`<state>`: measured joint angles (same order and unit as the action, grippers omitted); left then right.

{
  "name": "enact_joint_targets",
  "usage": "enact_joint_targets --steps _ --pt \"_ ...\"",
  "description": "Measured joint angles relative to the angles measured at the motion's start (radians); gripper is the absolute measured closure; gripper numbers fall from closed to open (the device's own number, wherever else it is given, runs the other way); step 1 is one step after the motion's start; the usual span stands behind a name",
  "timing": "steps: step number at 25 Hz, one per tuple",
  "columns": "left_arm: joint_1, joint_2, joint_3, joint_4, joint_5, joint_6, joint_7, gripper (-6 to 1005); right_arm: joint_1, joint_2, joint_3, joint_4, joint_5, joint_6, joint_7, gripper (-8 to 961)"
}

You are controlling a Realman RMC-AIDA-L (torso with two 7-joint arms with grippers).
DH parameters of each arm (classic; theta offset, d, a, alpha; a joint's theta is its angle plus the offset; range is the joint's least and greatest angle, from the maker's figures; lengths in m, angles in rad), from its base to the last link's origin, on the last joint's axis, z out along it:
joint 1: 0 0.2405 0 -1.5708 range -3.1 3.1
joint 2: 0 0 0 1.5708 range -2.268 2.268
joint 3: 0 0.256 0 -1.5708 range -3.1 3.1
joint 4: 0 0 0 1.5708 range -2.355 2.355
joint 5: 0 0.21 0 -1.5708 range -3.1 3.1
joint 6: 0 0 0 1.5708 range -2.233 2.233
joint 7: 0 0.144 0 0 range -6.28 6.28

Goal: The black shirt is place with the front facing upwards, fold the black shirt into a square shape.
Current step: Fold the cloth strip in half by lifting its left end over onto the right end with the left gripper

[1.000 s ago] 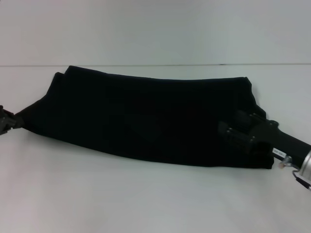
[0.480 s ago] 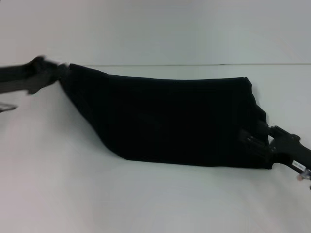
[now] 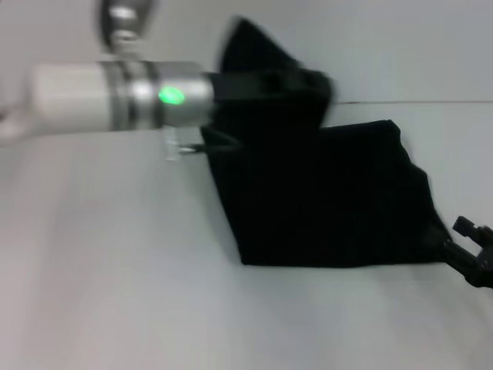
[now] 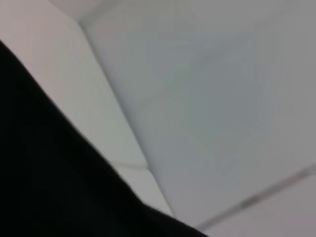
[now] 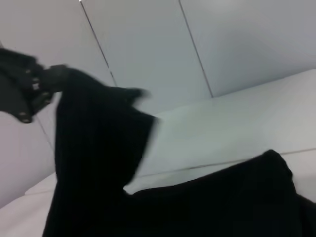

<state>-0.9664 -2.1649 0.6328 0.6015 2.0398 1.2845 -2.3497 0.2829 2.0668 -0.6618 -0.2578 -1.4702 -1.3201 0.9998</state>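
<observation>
Table (image 3: 115,293) beneath black shirt (image 3: 331,200), lifted by left gripper (image 3: 308,83).

Left arm: white and silver cylindrical forearm with a green light, reaching across the upper middle of the head view, raised above the table.
Left gripper (image 3: 308,81): black — clamped on a lifted fold of the black cloth shirt (image 3: 331,200).
Right gripper (image 3: 470,254): black, low at the right edge, at the shirt's near right corner — finger state unclear.
</observation>
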Motion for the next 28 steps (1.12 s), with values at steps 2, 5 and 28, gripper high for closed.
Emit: enact_joint_targets --steps 2,5,28 --pt "-0.048 -0.009 0.063 -0.116 -0.072 -0.054 0.062 951 -0.018 -0.003 0.002 0.0 0.0 -0.013 0.0 187" --pt "-0.113 -0.01 0.114 -0.334 -0.209 -0.149 0.209 933 -0.034 -0.005 0.004 0.0 -0.004 -0.023 0.0 187" --pt "-0.082 -0.012 -0.18 -0.817 -0.326 -0.161 0.839 795 -0.031 -0.011 -0.004 0.0 -0.022 -0.005 0.041 187"
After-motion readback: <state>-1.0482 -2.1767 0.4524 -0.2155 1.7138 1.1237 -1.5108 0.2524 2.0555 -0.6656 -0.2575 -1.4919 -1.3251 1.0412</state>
